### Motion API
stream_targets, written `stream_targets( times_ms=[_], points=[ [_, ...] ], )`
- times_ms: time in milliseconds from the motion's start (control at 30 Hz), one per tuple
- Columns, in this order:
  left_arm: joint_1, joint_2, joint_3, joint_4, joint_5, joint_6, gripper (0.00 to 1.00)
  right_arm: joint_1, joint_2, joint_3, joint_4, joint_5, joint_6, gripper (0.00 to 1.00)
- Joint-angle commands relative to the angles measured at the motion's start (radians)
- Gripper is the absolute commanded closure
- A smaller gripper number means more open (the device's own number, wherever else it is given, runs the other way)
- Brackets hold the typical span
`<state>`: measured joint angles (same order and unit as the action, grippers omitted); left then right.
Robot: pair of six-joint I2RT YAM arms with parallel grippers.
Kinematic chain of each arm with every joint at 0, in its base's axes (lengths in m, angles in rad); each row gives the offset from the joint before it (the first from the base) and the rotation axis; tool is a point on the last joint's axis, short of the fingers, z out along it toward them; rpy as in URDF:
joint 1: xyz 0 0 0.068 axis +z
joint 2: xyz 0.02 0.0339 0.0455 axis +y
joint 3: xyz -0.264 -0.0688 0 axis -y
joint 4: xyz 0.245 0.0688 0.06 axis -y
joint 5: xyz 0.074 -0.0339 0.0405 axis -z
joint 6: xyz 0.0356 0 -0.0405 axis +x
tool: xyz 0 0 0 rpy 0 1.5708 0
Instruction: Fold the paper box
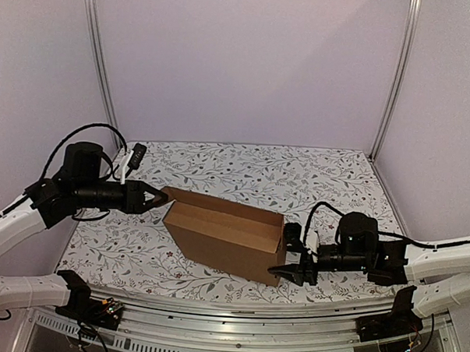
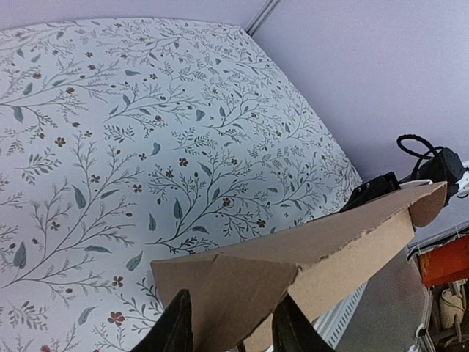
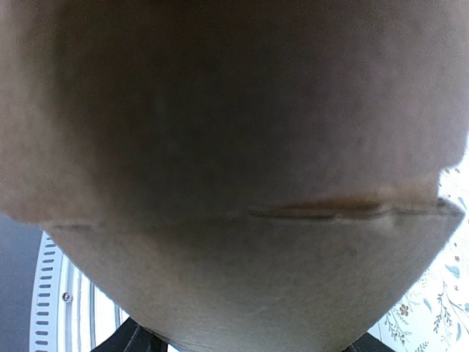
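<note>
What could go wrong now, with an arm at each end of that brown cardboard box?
The left gripper straddles only the pointed end flap of the paper box; a pull could tear or crease it, or it may slip free. The right gripper sits low at the opposite corner, so a push there might slide or tip the open-topped box across the table.

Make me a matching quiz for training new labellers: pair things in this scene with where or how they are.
1 left gripper
2 right gripper
3 paper box
4 tablecloth

A brown, top open
B at the box's right near corner
C floral print
D at the box's left end flap

Pairs: 1-D, 2-B, 3-A, 4-C
</note>
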<state>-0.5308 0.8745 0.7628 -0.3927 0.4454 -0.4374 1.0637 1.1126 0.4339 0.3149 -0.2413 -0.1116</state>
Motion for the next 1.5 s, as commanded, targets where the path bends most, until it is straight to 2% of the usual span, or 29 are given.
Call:
stream_targets(
  times_ms=[0, 233, 667, 1100, 1467],
  points=[
    [-0.02, -0.015, 0.02, -0.039, -0.008, 0.004, 0.66, -0.008, -0.005, -0.003, 0.042, 0.002, 0.011, 0.73],
    [-0.041, -0.008, 0.012, -0.022, -0.003, -0.022, 0.75, -0.007, 0.002, 0.001, 0.041, 0.011, 0.001, 0.73],
    [-0.114, 0.049, 0.006, 0.027, -0.029, -0.056, 0.81, -0.008, 0.05, 0.006, 0.046, 0.027, -0.014, 0.77],
    [-0.12, 0.064, 0.068, -0.123, -0.172, 0.039, 0.78, -0.007, 0.025, -0.02, 0.045, 0.04, -0.015, 0.77],
    [-0.124, 0.084, 0.057, -0.091, -0.128, 0.014, 0.79, -0.008, 0.024, -0.021, 0.046, 0.037, -0.011, 0.78]
  ],
)
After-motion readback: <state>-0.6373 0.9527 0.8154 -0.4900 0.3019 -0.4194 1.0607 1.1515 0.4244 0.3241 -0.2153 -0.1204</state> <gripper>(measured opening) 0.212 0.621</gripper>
